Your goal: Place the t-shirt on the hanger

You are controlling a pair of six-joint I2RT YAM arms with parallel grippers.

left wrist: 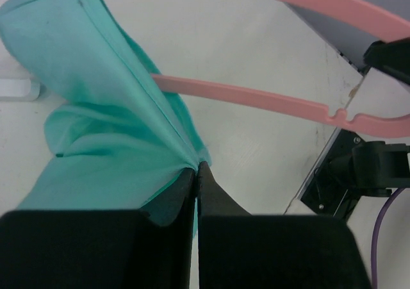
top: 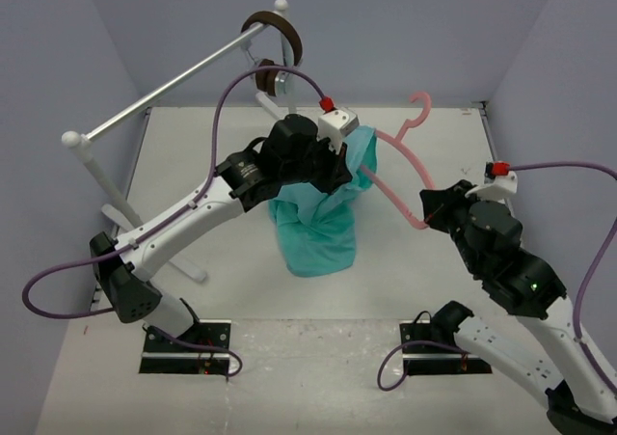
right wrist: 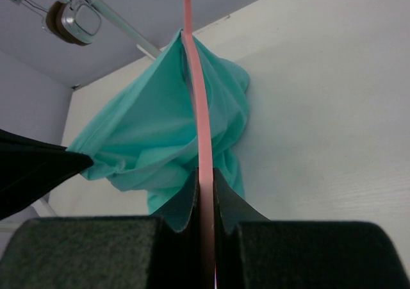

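The t-shirt (top: 323, 218) hung in a loose teal bundle above the middle of the counter (top: 318, 310). Its upper edge was pinched between the left jaws, which were closed on a fold of the fabric; in the left wrist view the cloth (left wrist: 109, 129) ran up and to the left from that pinch. The hanger (top: 400, 165) was held off the counter just to the right of the shirt. The right jaws were closed on its thin pink bar near the lower corner. One shoulder of the hanger went into the fabric, and its hook pointed toward the far wall.

The left arm (top: 193, 213) reached from its base diagonally to the centre, with the wrist bent down over the shirt. The right arm (top: 501, 252) rose from the near right corner and turned its wrist to the left, toward the hanger.

From above, the left jaws were covered by their own wrist. The end of the hanger inside the cloth was hidden. I could not tell if the lower hem touched the counter. In the right wrist view the hanger (right wrist: 202, 129) showed only edge-on. Behind the shirt stood a silver rail (top: 174, 83) with brown headphones (top: 275, 35) on it.
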